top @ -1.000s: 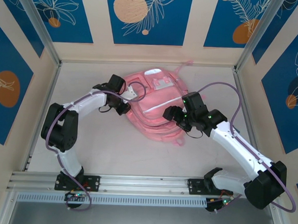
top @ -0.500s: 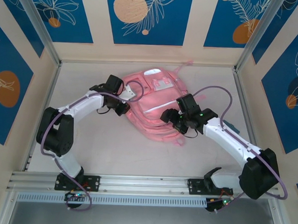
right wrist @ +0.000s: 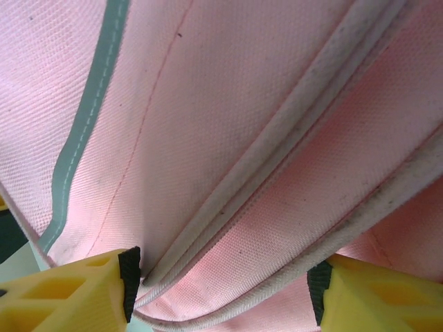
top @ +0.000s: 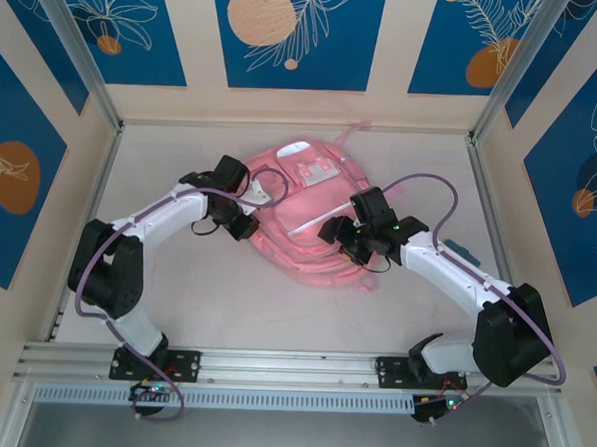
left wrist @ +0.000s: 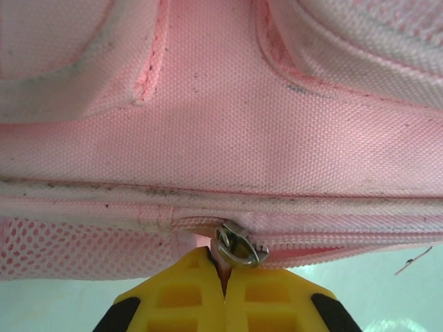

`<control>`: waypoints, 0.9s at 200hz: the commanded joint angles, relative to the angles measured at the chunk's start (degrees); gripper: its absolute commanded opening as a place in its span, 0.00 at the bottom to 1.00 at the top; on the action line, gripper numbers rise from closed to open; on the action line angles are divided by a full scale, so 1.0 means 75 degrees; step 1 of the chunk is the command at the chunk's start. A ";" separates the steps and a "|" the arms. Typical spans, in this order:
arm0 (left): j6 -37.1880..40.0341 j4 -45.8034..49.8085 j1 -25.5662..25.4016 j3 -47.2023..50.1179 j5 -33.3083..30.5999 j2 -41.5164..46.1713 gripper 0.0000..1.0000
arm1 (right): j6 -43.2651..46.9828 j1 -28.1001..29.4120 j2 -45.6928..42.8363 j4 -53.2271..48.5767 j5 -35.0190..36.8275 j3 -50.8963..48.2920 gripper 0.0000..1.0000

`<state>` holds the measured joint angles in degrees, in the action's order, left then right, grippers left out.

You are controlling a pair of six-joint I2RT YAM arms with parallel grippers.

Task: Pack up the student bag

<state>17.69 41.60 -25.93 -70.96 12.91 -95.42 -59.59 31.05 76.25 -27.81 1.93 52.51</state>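
Student bag lay flat in the middle of the table, its top loop towards the far wall, with one arm on each side of it.

By the look of things the packing had hardly begun. In the left wrist view the zip seemed to be open to the right of its pull. The step in hand looked like opening a pocket, so filling and closing the student bag were still to do. A small teal thing lay on the table just right of the right forearm, too small to identify.

The left gripper was at the bag's left edge with its jaws pressed fully together. The metal zip pull sat right at its tips, and its tab appeared to be pinched between them. The right gripper was down on the bag's right side. Its jaws stood wide apart on either side of a piped seam, with fabric between them but nothing clamped.

Compared with a second earlier, the right arm had swung left, bringing its elbow in from the right wall. Its gripper had moved further over the bag. The left gripper had come slightly nearer, and its elbow had dropped towards the near left. The bag itself had shifted a little leftward between the two arms.
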 commanded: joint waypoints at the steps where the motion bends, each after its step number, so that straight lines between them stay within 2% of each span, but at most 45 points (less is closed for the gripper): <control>1: 0.0281 0.0880 -0.0081 -0.0374 -0.0234 -0.0088 0.00 | -0.0035 -0.0038 0.0068 0.0111 0.0034 -0.0087 0.67; 40: 0.0387 0.0953 -0.0104 -0.0570 -0.0129 -0.0158 0.00 | -0.0023 -0.0032 0.0086 0.0155 -0.0019 -0.0120 0.65; 68: 0.0241 0.0976 -0.0124 -0.0519 0.0270 -0.0046 0.00 | 0.0012 -0.0018 0.0133 0.0385 -0.0251 -0.0177 0.57; 91: -0.0324 0.0582 -0.0157 -0.0310 0.1036 0.0232 0.00 | -0.0050 0.0041 0.0243 0.0815 -0.0519 -0.0291 0.52; 144: -0.1849 -0.0790 -0.0689 0.0340 0.2378 0.0611 0.00 | -0.0316 0.0327 0.0621 0.1388 -0.0391 -0.0212 0.51; 180: -0.2485 -0.1326 -0.1288 0.0457 0.2504 0.0642 0.00 | 0.0063 0.0152 0.0848 0.1038 -0.0046 0.0273 0.50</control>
<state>3.25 36.82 -29.87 -68.16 18.92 -92.31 -60.95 31.88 81.28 -24.08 2.85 50.50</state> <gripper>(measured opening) 0.039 0.503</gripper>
